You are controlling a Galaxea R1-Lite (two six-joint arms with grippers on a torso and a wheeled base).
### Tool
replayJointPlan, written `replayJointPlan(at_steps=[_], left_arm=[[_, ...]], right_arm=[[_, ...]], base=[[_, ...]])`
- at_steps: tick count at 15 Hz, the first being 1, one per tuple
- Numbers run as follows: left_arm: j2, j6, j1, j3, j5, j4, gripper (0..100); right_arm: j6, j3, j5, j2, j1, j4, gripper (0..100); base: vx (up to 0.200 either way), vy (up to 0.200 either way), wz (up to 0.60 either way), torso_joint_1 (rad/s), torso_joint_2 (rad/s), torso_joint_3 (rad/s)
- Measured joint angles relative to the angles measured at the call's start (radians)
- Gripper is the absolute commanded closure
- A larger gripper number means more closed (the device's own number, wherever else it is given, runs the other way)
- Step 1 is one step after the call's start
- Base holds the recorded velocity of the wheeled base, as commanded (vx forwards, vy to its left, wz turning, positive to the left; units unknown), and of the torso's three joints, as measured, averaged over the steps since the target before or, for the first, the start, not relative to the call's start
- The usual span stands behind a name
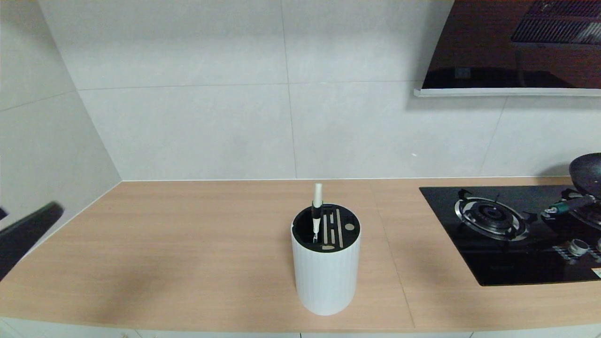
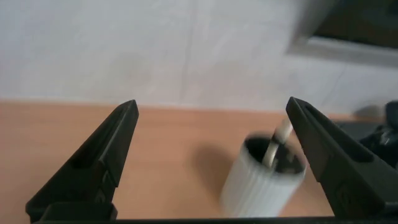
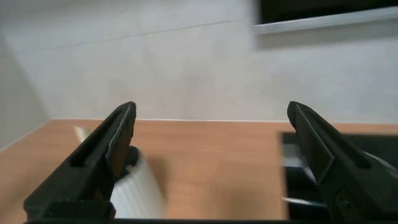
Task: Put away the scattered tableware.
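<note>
Kitchen countertop (image 1: 188, 244), seen from my head and both wrists

(a) My left gripper (image 2: 211, 104): the jaws stand wide apart and nothing lies between them. Beyond its dark fingers (image 2: 93, 168) the wood-grain surface and the tiled wall (image 1: 197, 94) are seen. A dark, blurred part of my left arm (image 1: 28, 234) crosses the left end of the countertop, well apart from the task's things.

(b) My right gripper (image 3: 210, 107): its jaws are equally far apart and it carries nothing.

(c) The holder (image 1: 326, 267), a white ribbed cylinder with a black top, stands upright near the front edge of the countertop, between its left end and the hob (image 1: 512, 234). The black top has an open compartment on the side towards the left end and several narrow slots (image 1: 334, 228) beside it.

(d) One utensil (image 1: 317, 206) stands upright in that open compartment, its working end down inside and its white handle with a black collar rising above the rim. I cannot tell what kind of utensil it is.

(e) The black glass hob is set into the right end of the countertop; one burner (image 1: 490, 213) is bare, and a dark pan (image 1: 587, 171) sits towards the right edge, its handle pointing towards the bare burner. A dark extractor hood (image 1: 512, 47) hangs on the wall above
</note>
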Motion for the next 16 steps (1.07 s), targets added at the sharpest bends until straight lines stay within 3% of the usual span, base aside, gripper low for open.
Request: replayJointPlan(at_steps=[2,4,7,9,10,13,16], left_arm=[[-0.221,0.000,0.070,0.018,-0.004,0.214,0],[-0.397,0.000,0.158,0.046,0.001,0.337,0],[-0.529,-0.001,0.245,0.094,0.065,0.375,0],[-0.576,0.006,0.313,0.105,0.051,0.380,0],[-0.609,0.026,0.342,0.120,0.018,0.386,0],[-0.660,0.064,0.377,0.210,-0.010,0.383,0],[-0.674,0.147,0.381,0.354,-0.107,0.329,0]], right_arm=[[-0.001,0.032,0.012,-0.174,-0.048,0.191,0],[-0.002,0.028,0.018,-0.343,-0.070,0.434,0],[-0.041,0.024,-0.005,-0.552,-0.101,0.635,0],[-0.058,0.065,-0.076,-0.622,-0.144,0.651,0],[-0.061,0.086,-0.076,-0.657,-0.171,0.659,0],[-0.069,0.173,-0.059,-0.728,-0.212,0.637,0],[-0.171,0.299,-0.019,-0.751,-0.218,0.554,0]], base=[[0.000,0.000,0.00,0.000,0.00,0.000],[0.000,0.000,0.00,0.000,0.00,0.000],[0.000,0.000,0.00,0.000,0.00,0.000],[0.000,0.000,0.00,0.000,0.00,0.000],[0.000,0.000,0.00,0.000,0.00,0.000],[0.000,0.000,0.00,0.000,0.00,0.000],[0.000,0.000,0.00,0.000,0.00,0.000]])
